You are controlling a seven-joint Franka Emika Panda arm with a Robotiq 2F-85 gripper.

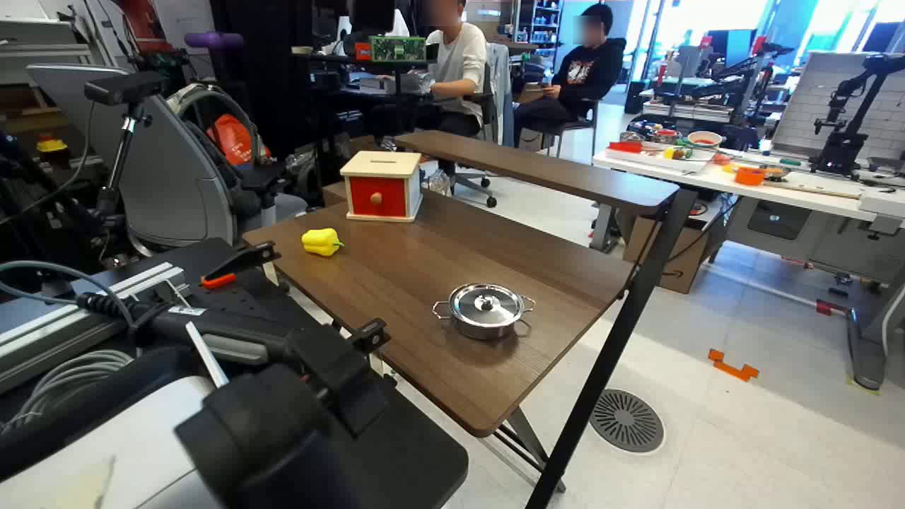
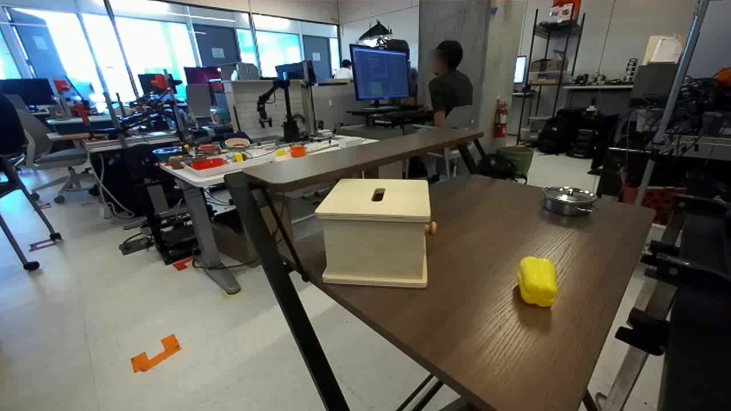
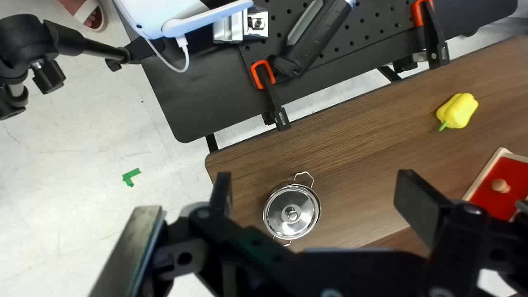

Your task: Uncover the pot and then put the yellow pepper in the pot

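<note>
The pot (image 1: 484, 332) you are working with is small, round and shallow, its polished steel wall catching the light, with thin, angular handles (image 3: 304, 178) looping out on opposite sides. Its lid (image 3: 291, 227) is on: a mirror-bright round disc topped by a small round grip (image 3: 291, 213). The yellow pepper (image 2: 537, 281) looks smooth and plump, with rounded lobes and a short green stem (image 3: 442, 126), and it lies on its side. Both are on the table (image 3: 363, 165), whose brown top shows you fine, streaky wood grain and rounded corners, above slanting black legs (image 2: 288, 297). On the same top you have a box (image 2: 374, 245) of pale, plain wood, square-edged, with a slot (image 2: 378, 194) cut in its upper face; its red front panel (image 1: 392, 196) carries a rounded wooden knob (image 1: 376, 199). Your fingers (image 3: 416, 206) are spread wide apart, dark, matte and blocky in the wrist view. Through the gap between them you see the pot below on the table, nearer the finger at the left of that view than the one at the right. The pepper lies outside the gap, higher up and past the finger at the right of that view, near the box. In both exterior views the pot stands near one end of the table, well apart from the pepper.
</note>
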